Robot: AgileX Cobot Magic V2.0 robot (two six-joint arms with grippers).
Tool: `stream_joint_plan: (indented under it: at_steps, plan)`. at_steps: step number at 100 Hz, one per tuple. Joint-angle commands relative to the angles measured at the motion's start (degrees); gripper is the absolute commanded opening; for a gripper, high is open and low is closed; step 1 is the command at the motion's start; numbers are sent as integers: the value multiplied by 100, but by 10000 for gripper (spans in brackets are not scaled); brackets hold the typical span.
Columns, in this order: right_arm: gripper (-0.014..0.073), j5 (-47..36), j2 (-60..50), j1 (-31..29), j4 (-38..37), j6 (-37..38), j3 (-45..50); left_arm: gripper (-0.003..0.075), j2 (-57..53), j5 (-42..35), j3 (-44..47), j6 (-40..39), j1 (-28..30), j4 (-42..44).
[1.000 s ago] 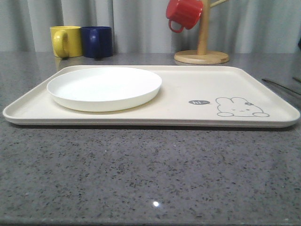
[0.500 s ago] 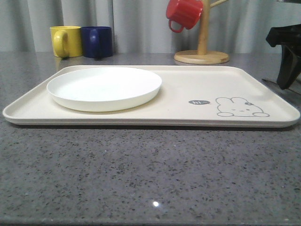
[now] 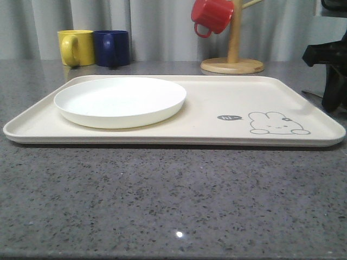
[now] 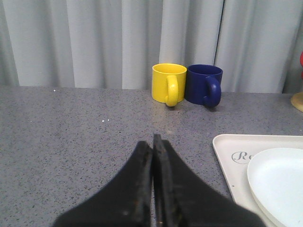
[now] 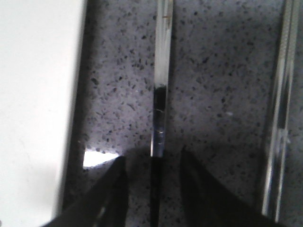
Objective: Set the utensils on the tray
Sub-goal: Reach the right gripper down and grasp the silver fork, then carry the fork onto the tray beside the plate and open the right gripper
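Our right claw [image 5: 154, 165] hangs low over the counter [image 3: 173, 200] with its fingers [image 5: 116, 189] parted a little, one on each side of a slim silver utensil [image 5: 162, 71]; we cannot tell whether they touch it. That utensil lies on the stone just beside the tray [image 5: 33, 94] edge, and a second utensil [image 5: 279, 109] lies near it, farther from the tray. Our left claw [image 4: 152, 142] is pressed closed, holding nothing. On the tray sits a white plate [image 3: 120, 101]. Behind stand a yellow mug [image 3: 75, 47], a blue mug [image 3: 112, 47] and a mug stand [image 3: 233, 54] with a red mug [image 3: 211, 15].
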Motion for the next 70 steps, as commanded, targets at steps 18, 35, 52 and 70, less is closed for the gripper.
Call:
stream_joint_plan:
  at_steps: [18, 35, 52, 70]
  plan:
    - [4, 14, -202, -4, -29, -46, -254, -17, 9, -432, -149, -1, 6, -41]
    - [4, 502, -409, -4, -29, 108, -649, -17, 9, -432, -149, -1, 6, -41]
    - [4, 774, -808, 258, -29, 800, -1056, -17, 9, -432, -149, -1, 6, -41]
    - [4, 747, -886, 990, -100, 1589, -1317, -17, 9, -432, -149, -1, 6, -41]
